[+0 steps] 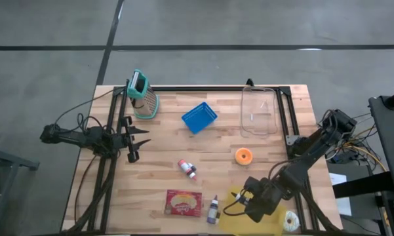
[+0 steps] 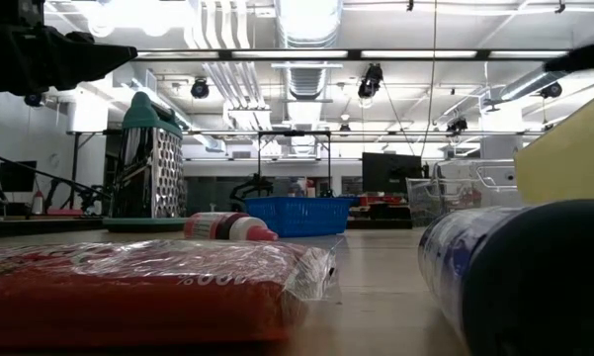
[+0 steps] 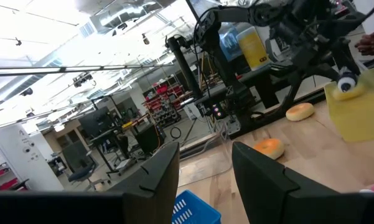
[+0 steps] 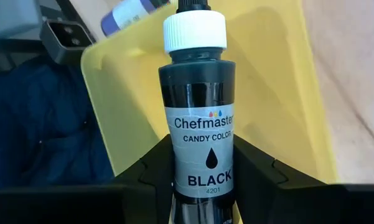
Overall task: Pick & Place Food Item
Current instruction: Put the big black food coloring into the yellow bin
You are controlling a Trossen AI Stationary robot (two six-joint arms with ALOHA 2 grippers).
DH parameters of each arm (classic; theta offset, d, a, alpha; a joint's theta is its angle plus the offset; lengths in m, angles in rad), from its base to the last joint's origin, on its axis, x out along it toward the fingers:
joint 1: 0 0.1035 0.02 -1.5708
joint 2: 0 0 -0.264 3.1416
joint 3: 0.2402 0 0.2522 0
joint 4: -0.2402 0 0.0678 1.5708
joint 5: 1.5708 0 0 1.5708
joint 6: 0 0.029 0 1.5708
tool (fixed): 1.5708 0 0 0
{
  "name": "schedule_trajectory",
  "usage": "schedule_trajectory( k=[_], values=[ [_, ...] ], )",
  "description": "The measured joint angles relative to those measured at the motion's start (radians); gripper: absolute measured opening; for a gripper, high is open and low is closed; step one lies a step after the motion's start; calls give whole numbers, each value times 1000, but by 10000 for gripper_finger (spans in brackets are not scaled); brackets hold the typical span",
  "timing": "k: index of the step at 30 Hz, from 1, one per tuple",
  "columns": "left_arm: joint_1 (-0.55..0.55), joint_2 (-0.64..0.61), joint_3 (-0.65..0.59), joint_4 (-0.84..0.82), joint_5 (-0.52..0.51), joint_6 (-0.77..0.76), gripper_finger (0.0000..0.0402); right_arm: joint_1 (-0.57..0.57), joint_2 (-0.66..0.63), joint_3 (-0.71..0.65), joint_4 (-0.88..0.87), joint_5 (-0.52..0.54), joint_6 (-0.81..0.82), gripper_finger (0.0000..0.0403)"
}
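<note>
Item in hand: a Chefmaster black candy colour bottle [image 4: 198, 118], white cap, clamped between the two fingers of my right pincer [image 4: 198, 177], which sits at the near right part of the counter [image 1: 216, 147] directly over the yellow tray [image 4: 267, 74]. Step, as I judge it: the carry-and-place stage, with the bottle gripped and poised above the tray but not yet set down. Next move calls for lowering until the bottle meets the tray floor, then parting the fingers gently; the bottle is slim and may roll or tip if let go early. Left pincer [image 3: 204, 171]: idle at the left edge of the counter, fingers apart, nothing between them. Other stock on the wooden counter: box grater [image 1: 143, 95], blue basket [image 1: 199, 118], clear container [image 1: 259, 111], orange doughnut [image 1: 243, 155], small red-and-white bottle [image 1: 187, 168], red wrapped packet [image 1: 184, 202], purple bottle [image 1: 213, 210], pale doughnut [image 1: 290, 221] by the tray. Room: a workshop hall with ceiling ducts, strip lights, racks and monitors beyond.
</note>
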Motion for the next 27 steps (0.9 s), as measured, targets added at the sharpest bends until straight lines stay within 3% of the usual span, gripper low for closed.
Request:
schedule_trajectory(
  k=[15, 27],
  values=[
    [0, 0, 0, 0, 0, 0, 152, 21, 0, -142, 166, 0, 14, 124],
    [0, 0, 0, 0, 0, 0, 152, 20, 15, -297, 438, 27, -1, 126]
  ],
)
